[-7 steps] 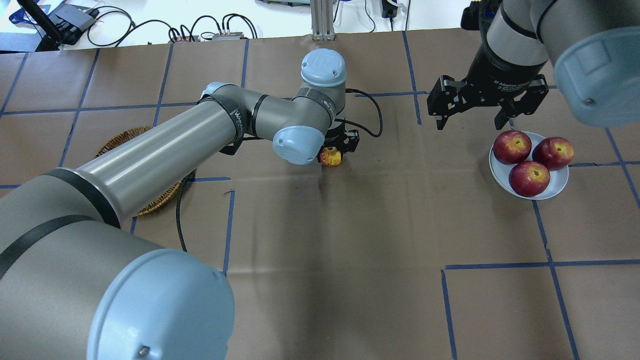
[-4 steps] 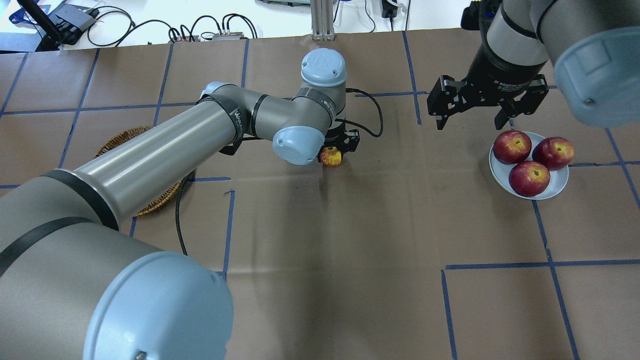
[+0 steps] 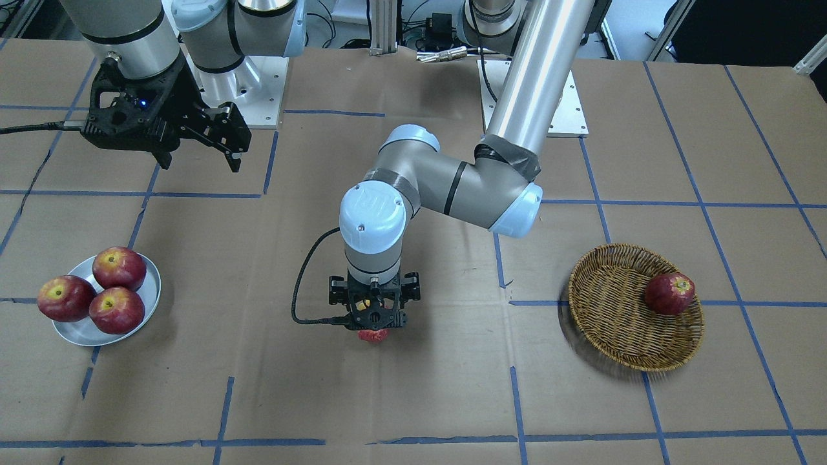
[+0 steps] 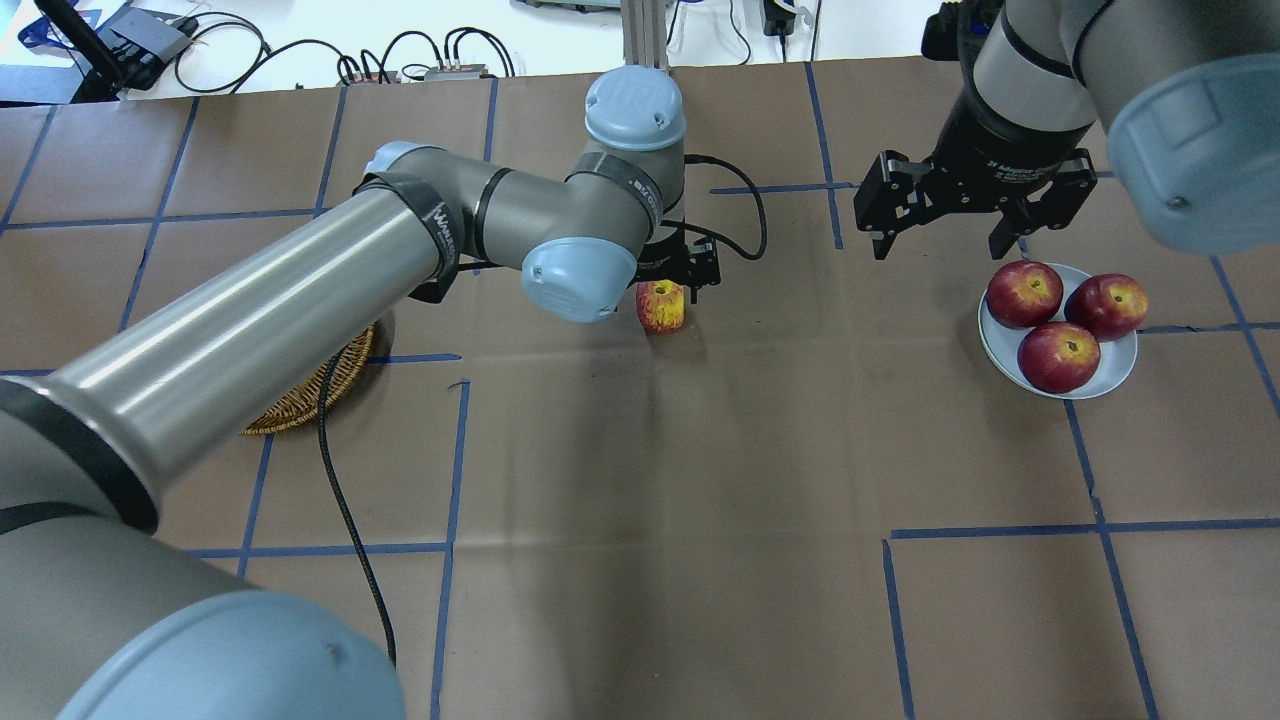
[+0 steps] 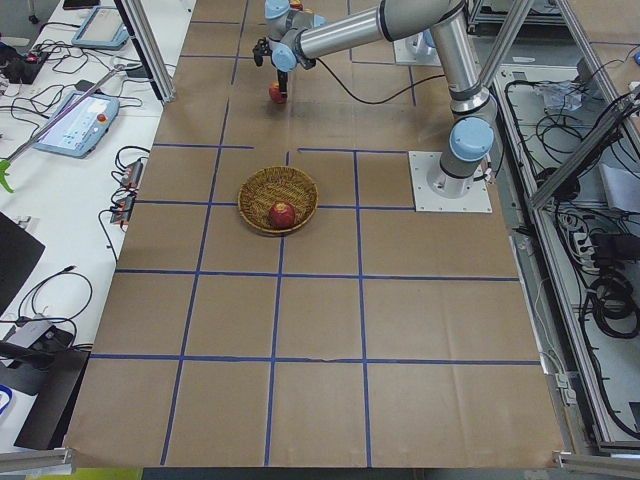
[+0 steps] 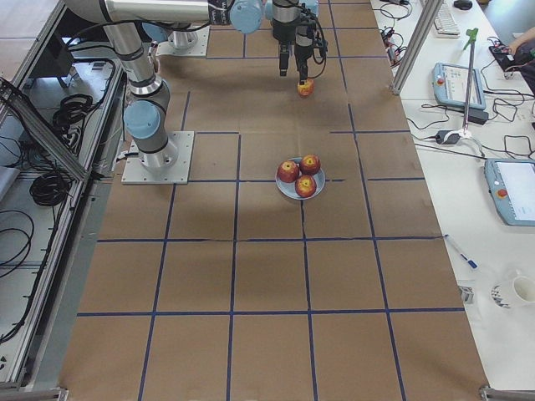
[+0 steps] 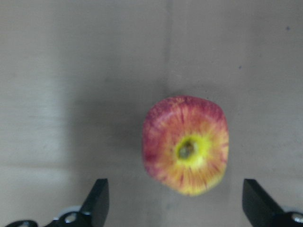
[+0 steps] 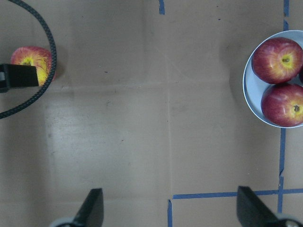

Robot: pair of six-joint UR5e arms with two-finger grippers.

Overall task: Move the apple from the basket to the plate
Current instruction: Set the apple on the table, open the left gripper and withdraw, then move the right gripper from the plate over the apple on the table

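The apple (image 4: 661, 305) sits on the brown-papered worktop (image 4: 700, 560) a little above the middle of the overhead view. Its yellow stem hollow faces up, and it lies in neither container. The left jaws hang directly over it, spread wide and holding nothing. In the left wrist view the two dark fingertips (image 7: 97, 198) stand in the lower corners, well clear of the apple (image 7: 185, 145) on either side. From across the worktop only a red sliver of the apple (image 3: 373, 336) peeks out under the tool, at lower centre.

The basket (image 3: 633, 349) sits at the right of the front-facing view and holds a single dark-red apple (image 3: 670, 294) against its upper right wall. Overhead, the left arm (image 4: 300, 290) hides most of the basket (image 4: 300, 405).

The plate (image 4: 1118, 365) lies at the right of the overhead view. It carries three dark-red apples (image 4: 1058, 357), pressed together and nearly filling it.

The right jaws hover just above and to the left of the plate in that view, fully open and empty. The right wrist view shows the plate (image 8: 249, 92) at its right edge and the apple (image 8: 31, 61) in its upper left corner.
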